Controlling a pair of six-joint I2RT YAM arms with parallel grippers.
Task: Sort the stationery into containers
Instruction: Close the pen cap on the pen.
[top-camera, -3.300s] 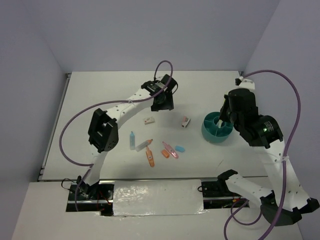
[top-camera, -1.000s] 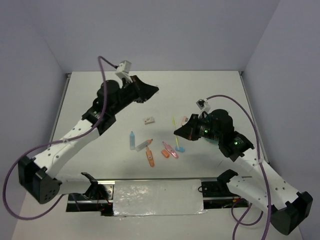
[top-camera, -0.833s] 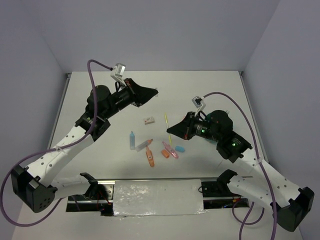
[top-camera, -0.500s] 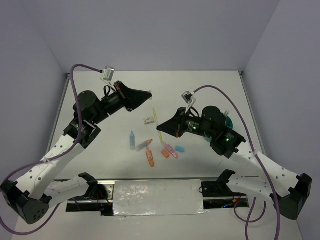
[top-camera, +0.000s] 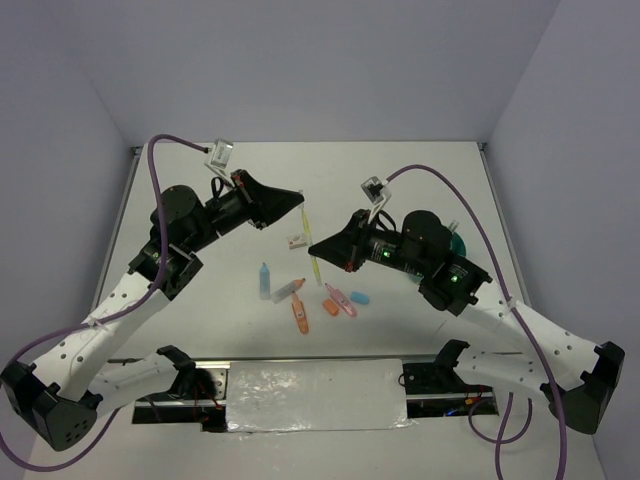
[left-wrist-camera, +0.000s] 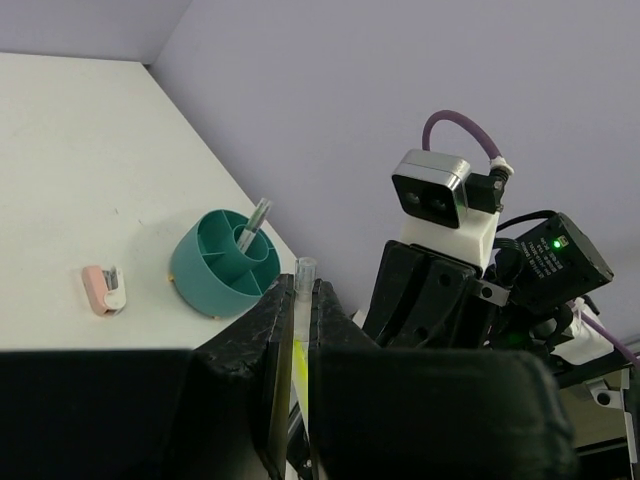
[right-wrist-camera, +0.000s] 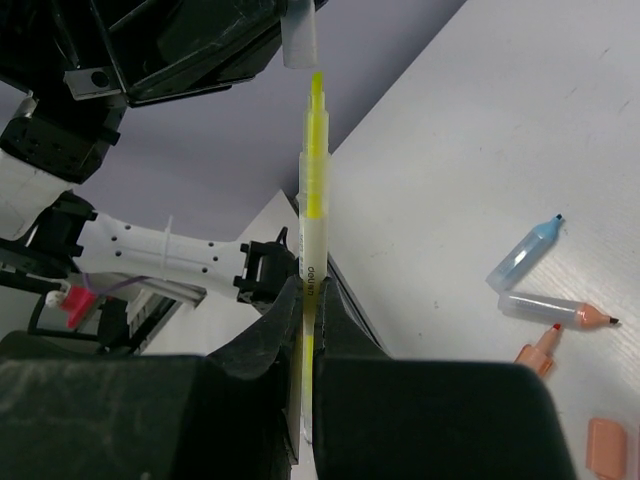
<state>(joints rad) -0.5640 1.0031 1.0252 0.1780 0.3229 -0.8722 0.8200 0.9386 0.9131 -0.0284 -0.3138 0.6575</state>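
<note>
We see the right claw (right-wrist-camera: 308, 290) clamped on the barrel of a yellow highlighter (right-wrist-camera: 312, 170), held up in the air above the middle of the table (top-camera: 420, 180). Its bare yellow tip points at the left claw (left-wrist-camera: 298, 285). That claw is pinched tight on a translucent cap (right-wrist-camera: 299, 35), which sits just off the tip, in line with it and not touching.

The teal cup (left-wrist-camera: 205, 285) stands toward the right edge of the table, mostly hidden behind the right arm in the overhead view. From the left wrist we see its inner dividers, with a grey pen (left-wrist-camera: 255, 220) standing tilted in one compartment. A pink-and-white piece (left-wrist-camera: 103, 290) lies near the cup.

The rest of the stationery lies loose between the middle of the table and its near edge:
- a light blue tube (top-camera: 265, 281);
- a clear-bodied marker with an orange end (top-camera: 291, 289), just beside the tube;
- an orange highlighter (top-camera: 300, 315);
- a pink highlighter (top-camera: 341, 300);
- a small blue cap (top-camera: 360, 297).

A white-and-pink eraser (top-camera: 297, 241) lies farther back, below the two claws.
</note>
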